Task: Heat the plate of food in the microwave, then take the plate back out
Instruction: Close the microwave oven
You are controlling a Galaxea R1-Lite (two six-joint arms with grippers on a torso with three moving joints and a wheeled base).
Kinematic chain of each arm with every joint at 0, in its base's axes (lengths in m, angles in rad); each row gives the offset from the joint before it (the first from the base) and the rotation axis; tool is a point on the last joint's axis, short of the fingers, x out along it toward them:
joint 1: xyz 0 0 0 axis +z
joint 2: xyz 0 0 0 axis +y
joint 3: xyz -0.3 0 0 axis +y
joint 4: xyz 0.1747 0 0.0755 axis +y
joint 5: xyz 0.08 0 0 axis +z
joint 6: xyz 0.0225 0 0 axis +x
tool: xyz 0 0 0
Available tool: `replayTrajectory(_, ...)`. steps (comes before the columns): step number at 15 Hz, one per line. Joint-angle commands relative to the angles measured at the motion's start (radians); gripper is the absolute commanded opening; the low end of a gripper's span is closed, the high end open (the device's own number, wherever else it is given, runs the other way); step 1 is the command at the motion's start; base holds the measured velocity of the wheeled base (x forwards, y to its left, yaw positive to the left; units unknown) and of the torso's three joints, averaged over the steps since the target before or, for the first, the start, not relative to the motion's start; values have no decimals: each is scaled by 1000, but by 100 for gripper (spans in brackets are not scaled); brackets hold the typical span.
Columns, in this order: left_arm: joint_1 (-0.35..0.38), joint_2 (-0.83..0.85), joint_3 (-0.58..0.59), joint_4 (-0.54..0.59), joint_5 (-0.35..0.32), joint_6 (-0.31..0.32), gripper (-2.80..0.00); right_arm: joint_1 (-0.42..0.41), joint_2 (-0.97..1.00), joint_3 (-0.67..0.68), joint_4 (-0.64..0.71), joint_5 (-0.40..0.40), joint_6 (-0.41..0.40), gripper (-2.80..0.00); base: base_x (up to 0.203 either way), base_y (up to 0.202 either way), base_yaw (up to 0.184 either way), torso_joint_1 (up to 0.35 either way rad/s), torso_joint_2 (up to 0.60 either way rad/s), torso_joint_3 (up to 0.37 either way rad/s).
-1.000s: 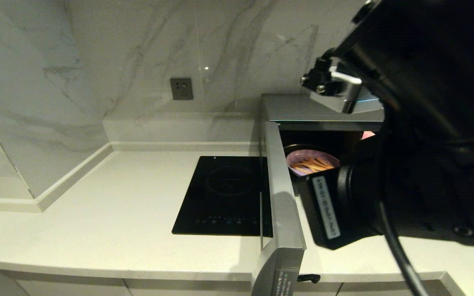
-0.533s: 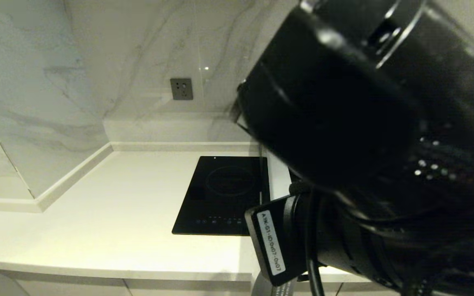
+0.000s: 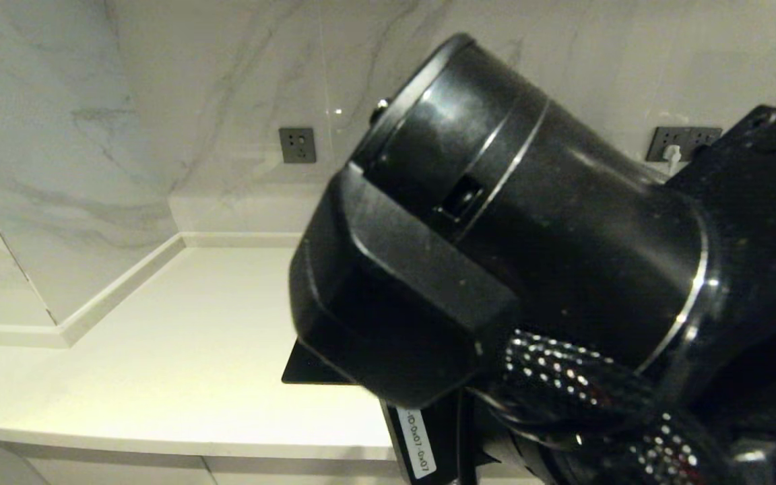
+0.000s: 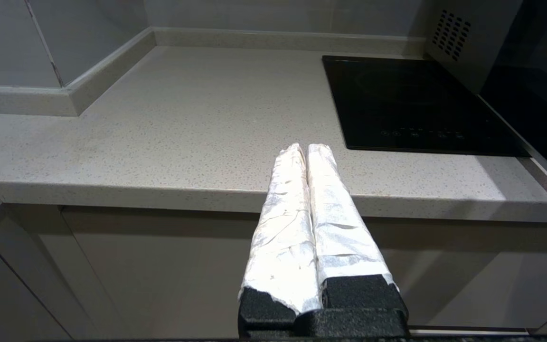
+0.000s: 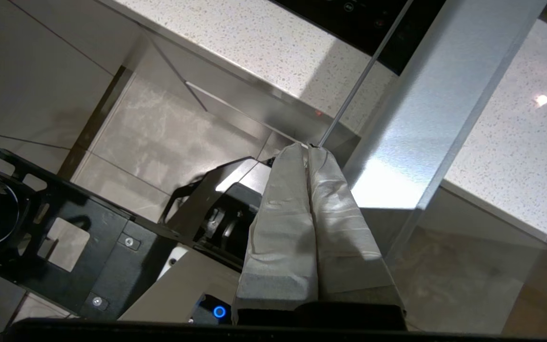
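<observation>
Right now my right arm (image 3: 529,269) fills most of the head view and hides the plate of food. Right gripper (image 5: 307,148): jaws pressed together, empty, tips at the outer edge of the microwave (image 4: 463,42) door (image 5: 435,109), out past the counter (image 5: 273,52) front. Left gripper (image 4: 304,149): jaws together, parked low before the counter edge, hob (image 4: 411,104) beyond.
</observation>
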Motion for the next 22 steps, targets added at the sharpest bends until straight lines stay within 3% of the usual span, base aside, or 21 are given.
replayTrajectory(1,0,0,0,-1,1,0,-280,-1,13,6,13,-4,25,-280,0,0,0,0,0,0)
replayTrajectory(10,0,0,0,-1,0,0,-280,-118,-16,102,43,-10,177,-280,0,0,0,0,0,0)
replayTrajectory(14,0,0,0,-1,1,0,-280,-299,-70,141,44,-21,271,-280,0,0,0,0,0,0)
replayTrajectory(19,0,0,0,-1,0,-2,-280,-479,-201,284,-4,-54,342,-280,0,0,0,0,0,0)
replayTrajectory(20,0,0,0,-1,0,-1,-280,-509,-202,303,-5,-117,385,-280,0,0,0,0,0,0)
replayTrajectory(22,0,0,0,-1,0,0,-280,-514,-241,341,-5,-129,432,-280,0,0,0,0,0,0)
